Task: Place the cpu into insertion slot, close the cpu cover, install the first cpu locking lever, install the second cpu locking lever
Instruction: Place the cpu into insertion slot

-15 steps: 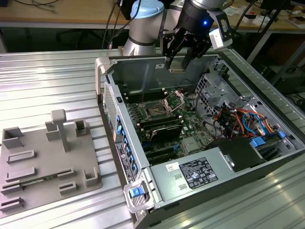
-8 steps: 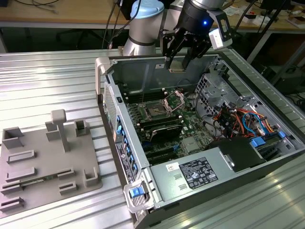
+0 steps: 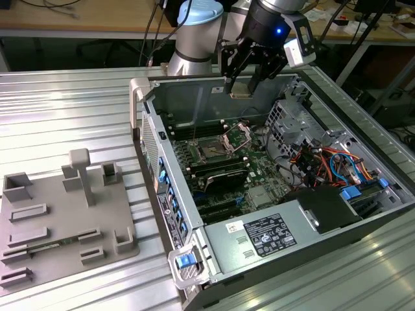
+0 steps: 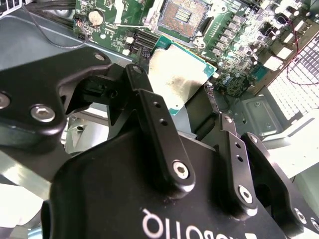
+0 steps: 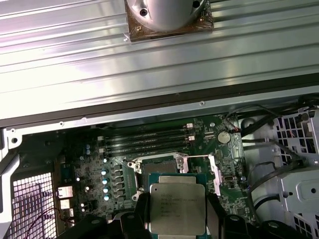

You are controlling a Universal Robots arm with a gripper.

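My gripper [image 3: 244, 83] hangs above the far side of the open computer case [image 3: 146, 139], shut on the cpu [image 3: 240, 88]. In both wrist views the chip's silver-grey top face [image 4: 178, 74] [image 5: 177, 206] sits between the two black fingers [image 4: 149, 102]. The insertion slot [image 3: 213, 150] lies bare on the motherboard below and nearer the camera, with its dark contact field [image 4: 183, 15] showing past the chip's edge and the slot [image 5: 158, 168] partly hidden behind it. The cpu cover [image 3: 238, 134] stands tilted open at the slot's right side.
Long black memory slots [image 5: 142, 142] run beside the socket. A drive cage [image 3: 295, 116] and coloured cables [image 3: 331, 165] fill the case on the exterior view's right, the power supply [image 3: 269, 234] is in front. A grey fixture plate [image 3: 61, 220] lies on the ribbed metal table [image 3: 65, 110].
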